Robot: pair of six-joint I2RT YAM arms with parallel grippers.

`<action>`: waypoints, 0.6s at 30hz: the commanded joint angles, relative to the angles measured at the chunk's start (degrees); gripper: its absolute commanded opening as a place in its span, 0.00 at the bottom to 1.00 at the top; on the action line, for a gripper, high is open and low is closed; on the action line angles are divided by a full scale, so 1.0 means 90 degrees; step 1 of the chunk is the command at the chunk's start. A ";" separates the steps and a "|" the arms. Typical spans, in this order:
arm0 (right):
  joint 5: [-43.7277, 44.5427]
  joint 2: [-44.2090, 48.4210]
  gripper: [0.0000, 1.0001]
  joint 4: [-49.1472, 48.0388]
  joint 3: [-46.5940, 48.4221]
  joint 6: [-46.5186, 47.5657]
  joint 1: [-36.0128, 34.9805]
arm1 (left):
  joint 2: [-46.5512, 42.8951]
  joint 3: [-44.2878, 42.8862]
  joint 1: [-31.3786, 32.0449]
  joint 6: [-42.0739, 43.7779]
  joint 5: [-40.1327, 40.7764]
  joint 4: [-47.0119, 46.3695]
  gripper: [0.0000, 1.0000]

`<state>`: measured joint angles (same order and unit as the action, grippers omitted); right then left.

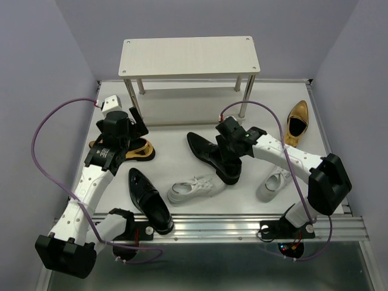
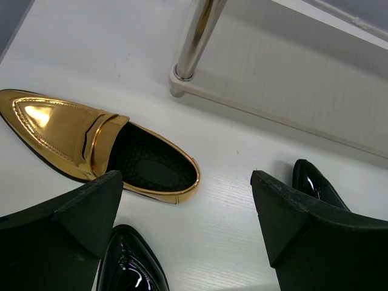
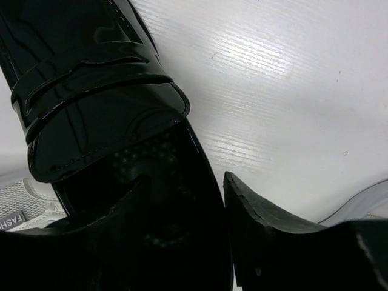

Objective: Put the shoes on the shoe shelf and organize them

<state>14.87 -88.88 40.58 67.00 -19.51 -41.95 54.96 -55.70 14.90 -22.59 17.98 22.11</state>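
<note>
**Left pincer** (image 2: 186,177): the jaws are spread wide and nothing is held or touched. Bare table (image 1: 176,130) is seen between the two fingers (image 2: 79,212). The pincer hangs in front of the left front leg (image 2: 197,36) of the shelf (image 1: 188,54). It is just above and beside a gold loafer (image 2: 79,136). That loafer lies flat on its sole, with its toe pointing left and its heel end to the right.

**Right pincer** (image 3: 185,182): the jaws are set about half open, astride the side wall of a black shoe (image 3: 97,91) at its heel end. One finger (image 3: 103,242) is down inside the opening. The other finger (image 3: 291,242) is outside, against the outer wall. A strip of insole shows between the inner finger and the wall, so the wall is bracketed but not pinched. In the top view this shoe (image 1: 209,154) rests on the table in front of the shelf's right half, toe angled back towards the shelf.

**Other shoes**, all on the table on the near side of the shelf:
- The second black shoe (image 1: 148,200) is well forward of the shelf's left half.
- One white sneaker (image 1: 194,189) is forward of the shelf's middle, just beside the gripped shoe's heel.
- The other white sneaker (image 1: 273,182) is forward of the shelf and past its right end.
- The second gold loafer (image 1: 297,121) is just off the shelf's right front leg, toe pointing away from the arms.
</note>
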 commanded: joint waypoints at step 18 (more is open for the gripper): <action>0.0964 0.0940 0.01 0.1058 0.0787 0.0341 -0.0036 | 0.0056 0.0066 -0.0024 -0.0058 -0.0034 -0.0259 0.99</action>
<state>16.82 -83.37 49.47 69.38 -17.26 -41.71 55.44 -55.57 14.90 -22.76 17.93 22.09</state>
